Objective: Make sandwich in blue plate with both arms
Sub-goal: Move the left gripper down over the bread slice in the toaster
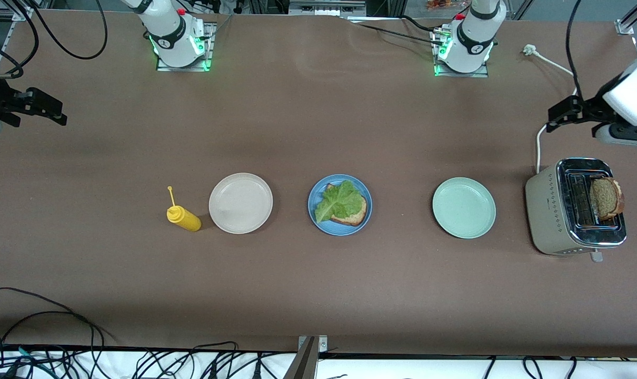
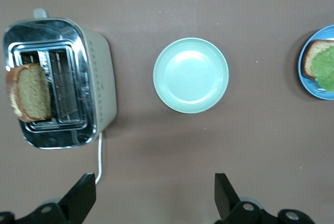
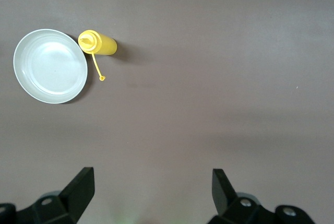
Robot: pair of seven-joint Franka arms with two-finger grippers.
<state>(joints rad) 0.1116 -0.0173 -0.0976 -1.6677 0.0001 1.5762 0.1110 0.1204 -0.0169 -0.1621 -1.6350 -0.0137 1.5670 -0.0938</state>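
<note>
The blue plate (image 1: 345, 230) sits mid-table with one brown bread slice (image 1: 355, 213) on it and a green lettuce leaf (image 1: 337, 202) on top of the slice. A second bread slice (image 1: 606, 198) stands in a slot of the toaster (image 1: 545, 210) at the left arm's end of the table. My left gripper (image 1: 560, 112) is open and empty, up over the table beside the toaster's white cord. My right gripper (image 1: 45, 108) is open and empty, over bare table at the right arm's end. The left wrist view shows the toaster slice (image 2: 30, 92) and the plate's edge (image 2: 302, 78).
A pale mint-green plate (image 1: 464, 207) lies between the blue plate and the toaster. A beige-white plate (image 1: 240, 202) and an upright yellow squeeze bottle (image 1: 184, 218) are toward the right arm's end. The toaster's white cord (image 1: 538, 145) runs across the table to a plug.
</note>
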